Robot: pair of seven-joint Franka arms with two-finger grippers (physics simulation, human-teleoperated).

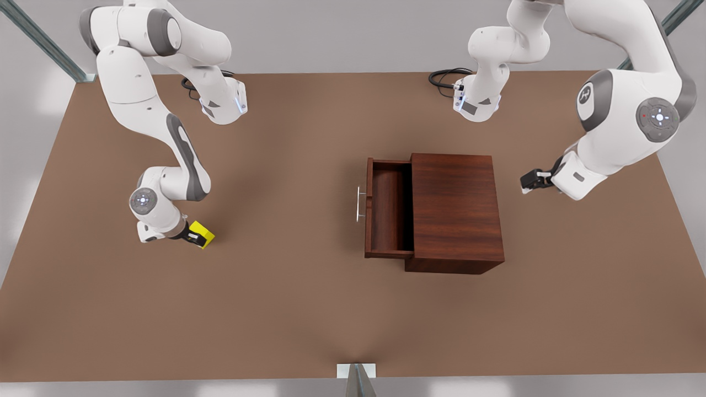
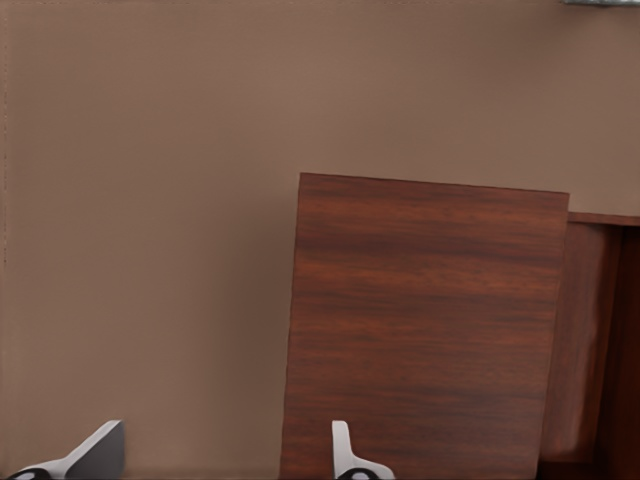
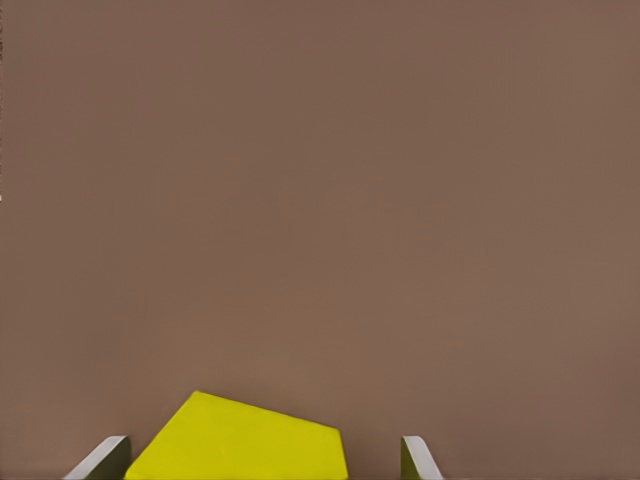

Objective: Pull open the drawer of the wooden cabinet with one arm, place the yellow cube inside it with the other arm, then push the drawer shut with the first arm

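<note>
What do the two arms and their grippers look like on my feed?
Both arms match: glossy white shells, grey joint covers, round grey caps with small lights. The right gripper and left gripper are black, with pale grey fingers in the wrist views. Black cables coil at each base.

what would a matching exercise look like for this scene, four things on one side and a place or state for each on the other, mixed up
Things:
1. drawer
2. cube
3. left gripper
4. cabinet

Places or states:
A. between the right gripper's fingers, at the front view's left
B. pulled out toward the front view's left, nothing in it
C. standing on the table, right of centre in the front view
D. open, holding nothing, off the cabinet's far side from the drawer

Pairs: 1-B, 2-A, 3-D, 4-C
</note>
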